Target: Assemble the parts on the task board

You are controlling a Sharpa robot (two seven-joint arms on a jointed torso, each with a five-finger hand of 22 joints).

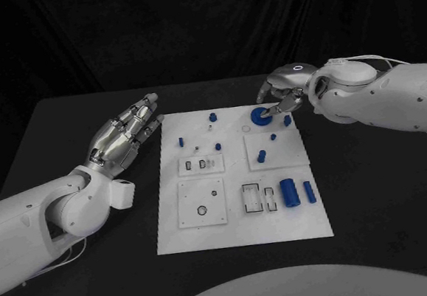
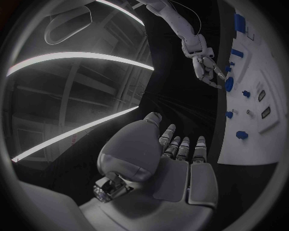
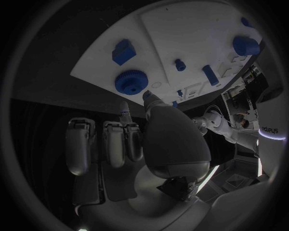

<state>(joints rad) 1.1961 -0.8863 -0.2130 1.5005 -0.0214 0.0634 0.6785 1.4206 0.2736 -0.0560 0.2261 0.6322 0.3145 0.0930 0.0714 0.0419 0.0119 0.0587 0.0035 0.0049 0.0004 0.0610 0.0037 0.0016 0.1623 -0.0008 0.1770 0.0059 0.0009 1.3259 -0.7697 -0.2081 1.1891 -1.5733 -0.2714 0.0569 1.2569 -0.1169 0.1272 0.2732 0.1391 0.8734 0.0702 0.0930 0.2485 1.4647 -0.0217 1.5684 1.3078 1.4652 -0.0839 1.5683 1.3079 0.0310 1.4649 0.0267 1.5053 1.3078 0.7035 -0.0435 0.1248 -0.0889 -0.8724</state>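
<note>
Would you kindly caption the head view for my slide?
Right hand reaches the blue gear at the task board's far corner; left hand hovers open beside it.

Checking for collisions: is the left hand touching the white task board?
No: in the head view the left hand hovers with fingers spread over the black table, clear of the white task board.

- The scene is dim; the white task board [image 1: 238,182] is the brightest surface against the black table [image 1: 391,190].
- Wrist views bend straight edges inside dark circular frames.
- Bright ceiling light strips [image 2: 78,57] glare.
</note>
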